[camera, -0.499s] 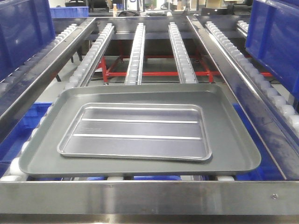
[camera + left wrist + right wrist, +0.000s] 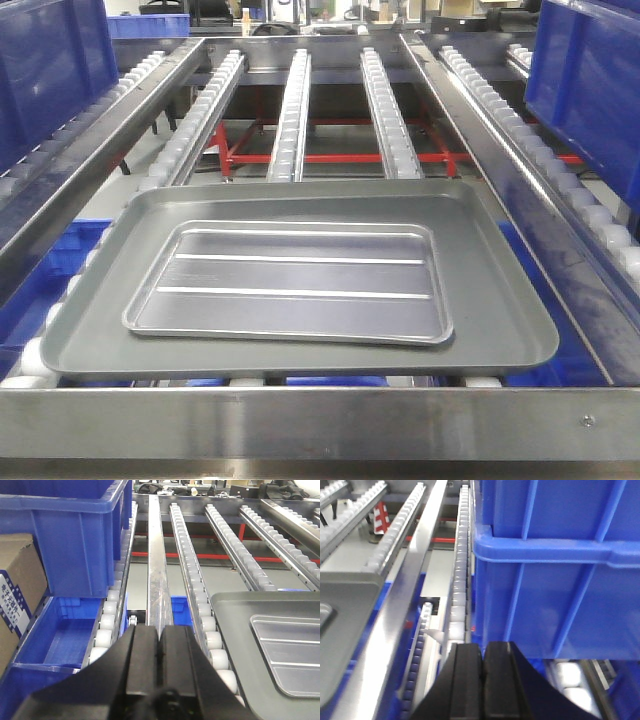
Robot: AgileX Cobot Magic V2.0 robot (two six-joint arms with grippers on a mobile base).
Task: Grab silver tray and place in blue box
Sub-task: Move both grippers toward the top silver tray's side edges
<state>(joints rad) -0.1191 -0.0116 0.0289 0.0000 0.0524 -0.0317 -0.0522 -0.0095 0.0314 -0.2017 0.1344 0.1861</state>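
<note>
Currently nothing gripped: the silver tray (image 2: 290, 283) lies flat inside the bigger grey tray (image 2: 500, 300) on the rollers (image 2: 290, 110).
Our left fingers (image 2: 144, 655) and right fingers (image 2: 467, 680) are pressed together, empty; pinching that low rim, we could drag the grey tray along or slip off.

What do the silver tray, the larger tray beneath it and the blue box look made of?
The silver tray: likely polished metal, mirror-like glints along its raised lines. The larger tray: probably metal, dull matte dark-grey coating. The blue box: moulded plastic, glossy, ribbed wall and thick rim.
</note>
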